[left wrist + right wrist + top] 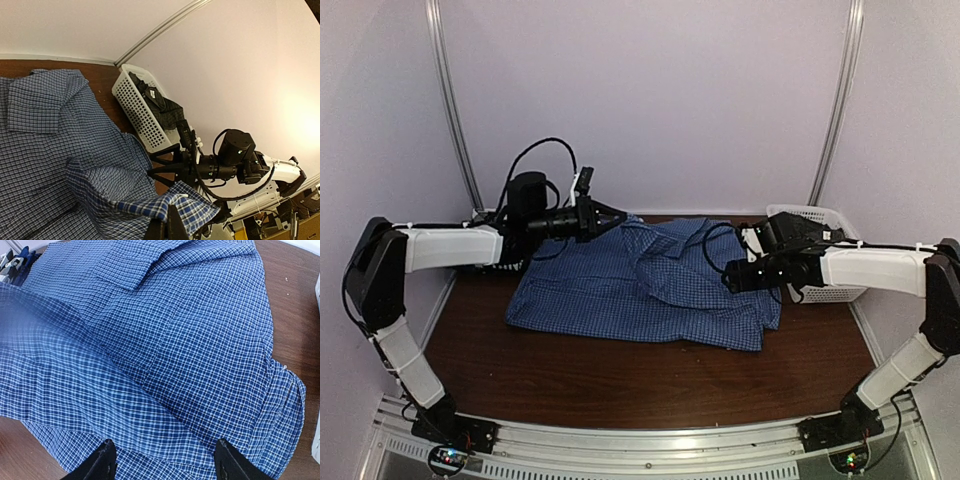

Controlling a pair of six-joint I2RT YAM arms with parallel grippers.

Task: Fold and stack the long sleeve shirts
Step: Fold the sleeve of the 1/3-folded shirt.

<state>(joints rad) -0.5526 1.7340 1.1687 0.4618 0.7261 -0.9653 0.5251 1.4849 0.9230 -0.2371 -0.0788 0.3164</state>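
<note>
A blue fine-check long sleeve shirt (640, 285) lies spread across the brown table. My left gripper (620, 214) holds up part of the shirt's far edge. In the left wrist view it (172, 220) is shut on a raised fold of the blue check cloth (135, 202). My right gripper (730, 275) hangs over the shirt's right side, jaws wide apart with nothing between them. It also shows in the left wrist view (150, 164). In the right wrist view both fingertips (105, 462) stand just above the checked cloth (190, 340).
A white plastic basket (825, 215) stands at the back right corner, close behind my right arm. Dark clothing (162, 105) lies inside it. Bare brown table (620, 385) shows in front of the shirt. Pale walls close in the back and both sides.
</note>
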